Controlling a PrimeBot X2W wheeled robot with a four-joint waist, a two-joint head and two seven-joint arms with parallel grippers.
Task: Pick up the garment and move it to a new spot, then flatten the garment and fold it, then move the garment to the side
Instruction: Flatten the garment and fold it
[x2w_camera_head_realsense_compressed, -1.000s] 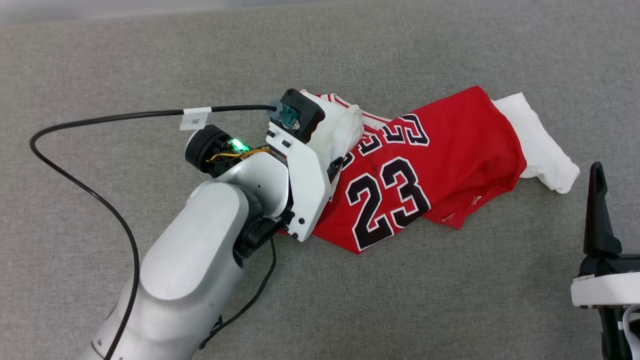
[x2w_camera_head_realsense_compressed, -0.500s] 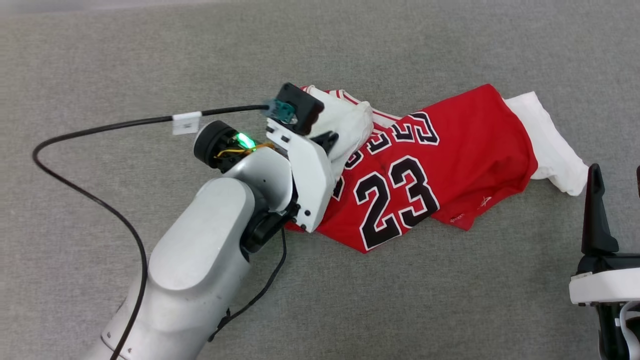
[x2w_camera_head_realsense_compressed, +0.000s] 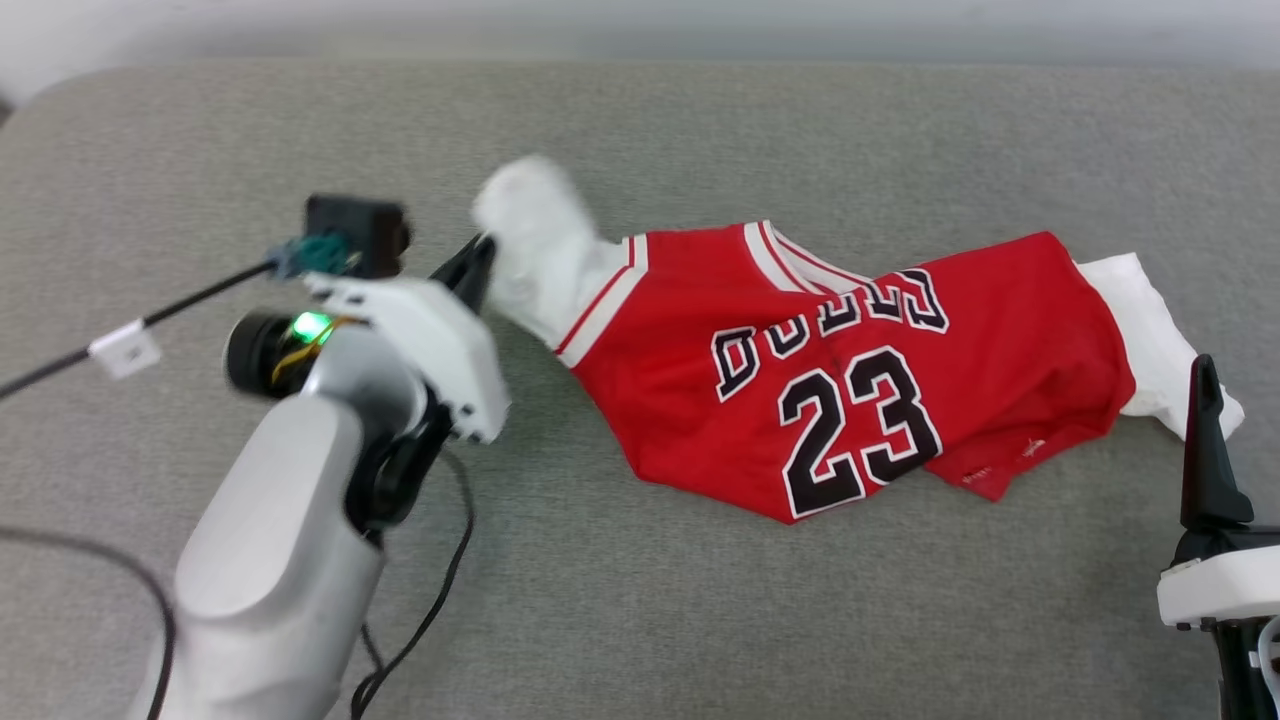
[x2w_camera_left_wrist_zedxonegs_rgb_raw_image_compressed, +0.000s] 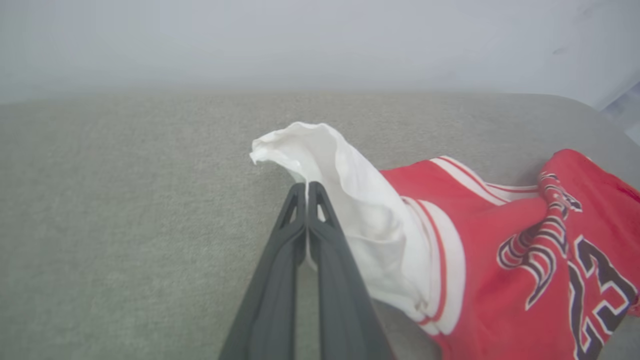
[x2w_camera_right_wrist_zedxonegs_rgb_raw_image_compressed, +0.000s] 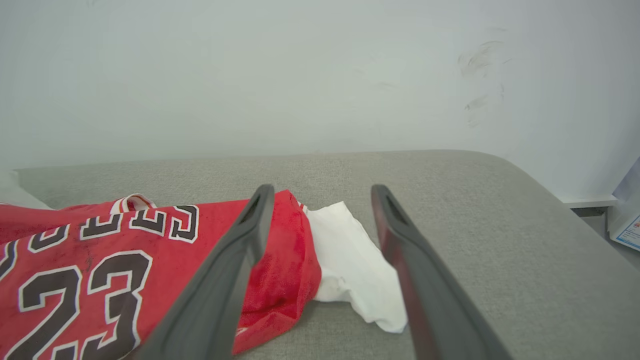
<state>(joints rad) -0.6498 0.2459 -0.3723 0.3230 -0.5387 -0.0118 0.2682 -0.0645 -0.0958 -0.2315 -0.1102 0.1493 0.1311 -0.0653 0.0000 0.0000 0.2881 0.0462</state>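
So the left gripper (x2w_camera_left_wrist_zedxonegs_rgb_raw_image_compressed: 306, 190) has its jaws pinched shut on the white sleeve (x2w_camera_left_wrist_zedxonegs_rgb_raw_image_compressed: 350, 200) of the jersey (x2w_camera_head_realsense_compressed: 1030, 340), holding that end up off the grey cushion (x2w_camera_head_realsense_compressed: 700, 130) left of middle; the rest lies crumpled from the middle toward the right edge. I'd lift slow and steady so that thin pinch doesn't slip; right gripper (x2w_camera_right_wrist_zedxonegs_rgb_raw_image_compressed: 322, 189), jaws wide and empty, hovers by the other sleeve (x2w_camera_right_wrist_zedxonegs_rgb_raw_image_compressed: 350, 250) and could grab it too.

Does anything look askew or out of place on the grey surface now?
Yes. The garment lies crumpled and slanted, its lettering bent by folds. The left gripper is shut on one white sleeve, held raised; the other sleeve lies bunched near the open right gripper.
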